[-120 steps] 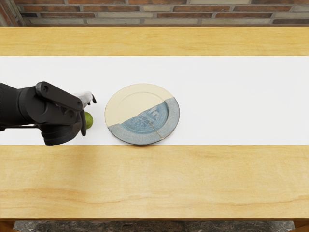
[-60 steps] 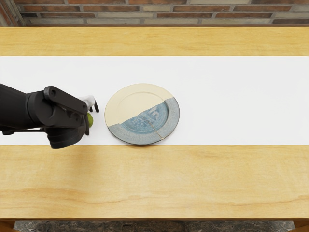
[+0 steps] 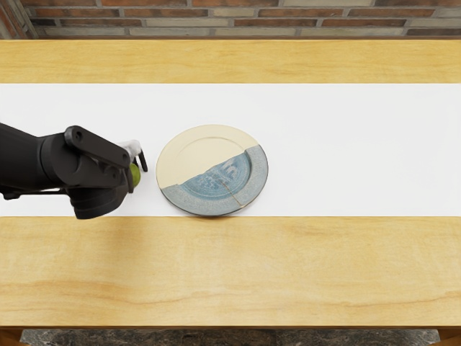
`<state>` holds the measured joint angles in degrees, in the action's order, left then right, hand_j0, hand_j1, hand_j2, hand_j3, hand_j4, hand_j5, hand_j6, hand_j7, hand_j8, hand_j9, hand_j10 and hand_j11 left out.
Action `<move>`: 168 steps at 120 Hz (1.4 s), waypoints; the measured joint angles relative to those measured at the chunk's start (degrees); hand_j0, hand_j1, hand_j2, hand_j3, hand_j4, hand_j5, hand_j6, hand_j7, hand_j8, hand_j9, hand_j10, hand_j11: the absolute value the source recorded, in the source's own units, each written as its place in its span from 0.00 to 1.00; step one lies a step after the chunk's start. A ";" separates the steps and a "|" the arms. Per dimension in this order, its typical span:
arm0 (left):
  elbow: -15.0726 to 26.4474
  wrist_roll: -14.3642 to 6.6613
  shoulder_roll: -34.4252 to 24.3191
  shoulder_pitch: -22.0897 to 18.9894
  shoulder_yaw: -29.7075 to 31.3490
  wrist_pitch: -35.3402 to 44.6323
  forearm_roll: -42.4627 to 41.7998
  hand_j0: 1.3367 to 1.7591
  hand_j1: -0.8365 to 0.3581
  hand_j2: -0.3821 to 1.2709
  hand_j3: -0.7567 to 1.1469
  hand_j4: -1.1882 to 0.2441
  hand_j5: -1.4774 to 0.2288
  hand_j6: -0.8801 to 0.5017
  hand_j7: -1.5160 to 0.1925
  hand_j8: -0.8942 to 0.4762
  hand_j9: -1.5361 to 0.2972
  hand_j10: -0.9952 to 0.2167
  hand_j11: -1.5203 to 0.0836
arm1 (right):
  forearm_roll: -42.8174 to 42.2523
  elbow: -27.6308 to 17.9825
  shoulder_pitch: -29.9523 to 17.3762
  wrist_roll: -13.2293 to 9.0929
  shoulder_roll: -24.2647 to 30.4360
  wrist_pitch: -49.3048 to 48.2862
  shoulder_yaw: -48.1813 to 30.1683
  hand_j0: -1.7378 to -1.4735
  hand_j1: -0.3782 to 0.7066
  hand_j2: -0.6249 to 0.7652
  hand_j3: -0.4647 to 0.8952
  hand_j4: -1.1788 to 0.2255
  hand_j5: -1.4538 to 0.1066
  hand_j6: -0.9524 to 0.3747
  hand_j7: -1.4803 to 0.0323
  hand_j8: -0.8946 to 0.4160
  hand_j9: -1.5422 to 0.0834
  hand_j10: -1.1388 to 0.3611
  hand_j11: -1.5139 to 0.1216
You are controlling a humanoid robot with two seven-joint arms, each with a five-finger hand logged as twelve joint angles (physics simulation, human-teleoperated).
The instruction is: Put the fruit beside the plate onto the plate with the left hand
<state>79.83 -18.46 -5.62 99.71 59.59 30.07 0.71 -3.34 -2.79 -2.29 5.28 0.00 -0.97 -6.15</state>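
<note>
Bearing the plate (image 3: pixel 202 148), a white strip (image 3: pixel 346 144) crosses the wooden table (image 3: pixel 230 267); brickwork (image 3: pixel 230 18) behind.

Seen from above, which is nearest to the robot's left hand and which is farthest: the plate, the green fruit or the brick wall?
From the left hand, in the head view:
1. Green fruit: right at the hand, mostly hidden by it.
2. Plate: just to the hand's right in the picture, on the white runner.
3. Brick wall: along the picture's top, far behind everything else.
</note>
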 joint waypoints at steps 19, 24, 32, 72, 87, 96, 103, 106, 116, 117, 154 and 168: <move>0.06 -0.01 -0.04 0.14 0.65 -0.52 -0.09 0.75 0.43 0.36 0.40 0.37 0.36 0.30 0.40 0.35 0.38 0.31 0.41 | 0.00 0.00 0.00 0.00 0.00 0.00 0.00 0.30 0.07 0.44 0.34 0.81 0.90 0.69 0.95 0.65 0.92 0.73 0.90; 0.09 -0.01 -0.15 0.14 0.82 -0.62 -0.11 0.75 0.44 0.36 0.40 0.36 0.34 0.30 0.38 0.36 0.36 0.30 0.38 | 0.00 -0.01 0.00 0.01 0.00 0.00 0.00 0.30 0.07 0.44 0.34 0.81 0.90 0.69 0.95 0.65 0.92 0.73 0.90; 0.12 -0.01 -0.18 0.21 1.12 -0.78 -0.14 0.75 0.45 0.35 0.40 0.34 0.31 0.32 0.35 0.38 0.33 0.31 0.35 | 0.00 0.01 0.00 0.00 0.00 0.00 0.00 0.30 0.07 0.44 0.34 0.81 0.90 0.69 0.95 0.65 0.92 0.73 0.90; 1.13 0.06 -1.88 4.67 2.75 -1.82 -0.38 0.74 0.39 0.47 0.40 0.30 0.24 0.37 0.27 0.43 0.27 0.34 0.29 | 0.00 -0.01 0.00 0.01 0.00 0.00 0.00 0.30 0.07 0.44 0.34 0.81 0.90 0.69 0.95 0.65 0.92 0.73 0.90; 1.49 0.05 -2.55 6.88 3.05 -2.52 -0.47 0.74 0.36 0.49 0.40 0.31 0.22 0.39 0.25 0.45 0.26 0.36 0.28 | 0.00 -0.02 0.00 0.01 0.00 0.00 0.00 0.30 0.07 0.44 0.34 0.81 0.90 0.69 0.95 0.65 0.92 0.73 0.90; 1.95 0.05 -2.64 9.05 3.04 -2.99 -0.50 0.74 0.36 0.49 0.40 0.31 0.22 0.40 0.25 0.46 0.26 0.37 0.27 | 0.00 -0.01 0.00 0.01 0.00 0.00 0.00 0.30 0.07 0.44 0.34 0.81 0.90 0.69 0.95 0.65 0.92 0.73 0.90; 2.59 0.04 -2.58 10.67 2.87 -3.20 -0.67 0.74 0.35 0.49 0.40 0.30 0.22 0.41 0.25 0.45 0.26 0.37 0.27 | 0.00 -0.01 0.00 0.01 0.00 0.00 0.00 0.30 0.07 0.44 0.34 0.81 0.90 0.69 0.95 0.65 0.92 0.73 0.90; 2.87 0.05 -2.56 11.33 2.74 -3.29 -0.83 0.74 0.35 0.51 0.40 0.31 0.21 0.40 0.25 0.45 0.26 0.37 0.27 | 0.00 -0.01 0.00 0.01 0.00 0.00 0.00 0.30 0.07 0.44 0.34 0.81 0.90 0.69 0.95 0.65 0.92 0.73 0.90; 3.79 0.07 -2.46 13.32 2.12 -3.52 -1.13 0.74 0.34 0.51 0.40 0.31 0.21 0.41 0.25 0.46 0.25 0.37 0.27 | 0.00 -0.01 0.00 0.00 0.00 0.00 0.00 0.30 0.07 0.44 0.34 0.81 0.90 0.69 0.95 0.65 0.92 0.73 0.90; 3.87 0.07 -2.42 13.48 2.05 -3.53 -1.15 0.74 0.34 0.51 0.40 0.31 0.21 0.41 0.25 0.46 0.25 0.37 0.27 | 0.00 -0.02 0.00 0.00 0.00 0.00 0.00 0.30 0.07 0.44 0.34 0.81 0.90 0.69 0.95 0.65 0.92 0.73 0.90; 6.83 0.03 0.13 16.54 -1.99 -3.75 -2.65 0.74 0.32 0.54 0.40 0.31 0.19 0.42 0.24 0.48 0.25 0.38 0.27 | 0.00 -0.01 0.00 0.01 0.00 0.00 0.00 0.30 0.07 0.44 0.34 0.81 0.90 0.69 0.95 0.65 0.92 0.73 0.90; 7.31 0.01 2.51 17.46 -4.00 -4.05 -3.12 0.74 0.38 0.48 0.40 0.32 0.19 0.40 0.23 0.45 0.24 0.34 0.28 | 0.00 -0.01 0.00 0.00 0.00 0.00 0.00 0.30 0.07 0.44 0.34 0.81 0.90 0.69 0.95 0.65 0.92 0.73 0.90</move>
<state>87.14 -18.45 -3.11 117.17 55.59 26.02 -2.40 -3.34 -2.80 -2.29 5.28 0.00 -0.97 -6.15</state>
